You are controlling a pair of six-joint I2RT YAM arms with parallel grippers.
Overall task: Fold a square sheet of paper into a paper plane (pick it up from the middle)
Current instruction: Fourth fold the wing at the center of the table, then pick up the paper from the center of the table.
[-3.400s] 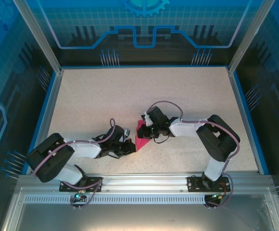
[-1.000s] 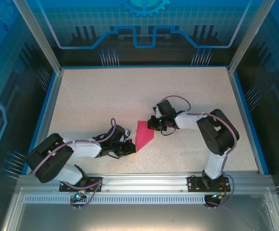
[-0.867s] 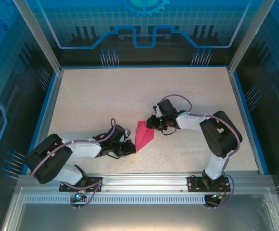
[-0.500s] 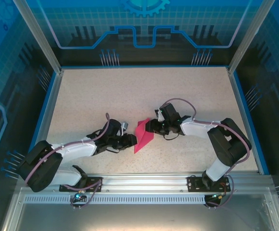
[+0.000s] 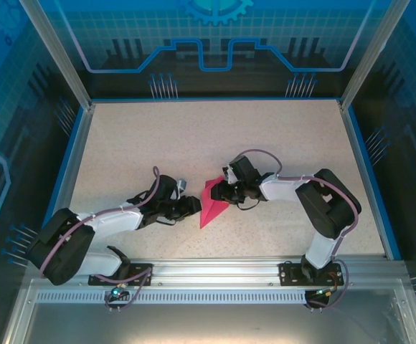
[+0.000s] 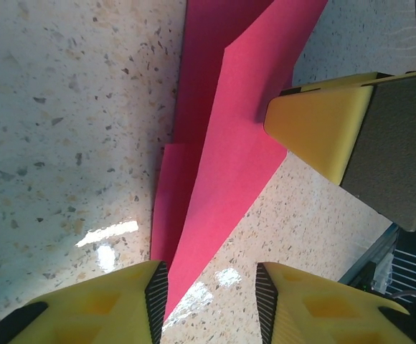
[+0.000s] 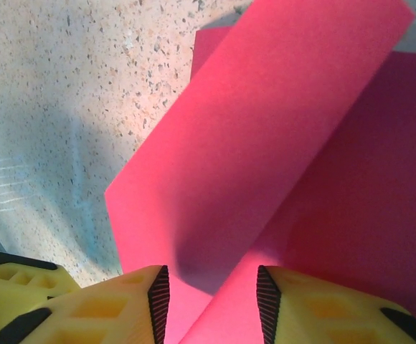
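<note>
Starting at the near end, the pointed tip of the paper plane [image 5: 212,206] aims at the near edge of the bench [image 5: 194,136], about midway between the bench's sides and somewhat closer to the near edge than the far one. The pink sheet is only half folded: narrow, with layers stacked along a long crease. My left gripper [image 6: 209,290] hangs low over that tip with its yellow fingers [image 6: 86,308] spread and gripping nothing, and the tip runs into the gap close to the left-hand one. Farther along, one long flap stands up off the layer beneath. At the far end my right gripper [image 7: 211,290] is parted too, its fingers [image 7: 323,308] straddling the foot of the raised flap without pinching it. To do this fold well, I judge I should pin the near tip with my left so the plane cannot slide. Then I lay the flap over with my right, edge to the centre crease, and press from the crease outward. Thin paper may skid on this smooth bench or buckle if I push before it is pinned.
</note>
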